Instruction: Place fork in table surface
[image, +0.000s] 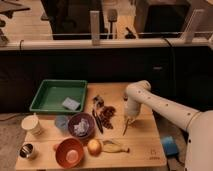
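Best lowered straight onto bare surface (142, 142) right of the purple bowl (81, 125), then released once flat. Gripper (129, 120) well right of that bowl, jaws part open around the fork (125, 128), tilted, tip near the wood. Green tray (59, 96) behind the bowl; orange bowl (69, 152) in front; dark utensils (102, 114) just right, crowding the drop; banana peel (116, 146) front-right.

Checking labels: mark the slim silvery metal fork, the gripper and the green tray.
Slim silvery metal fork (125, 129), camera view, mid-shaft below the gripper.
Gripper (129, 120), camera view, tip over the table's right half.
Green rectangular plastic tray (41, 96), camera view, left rim.
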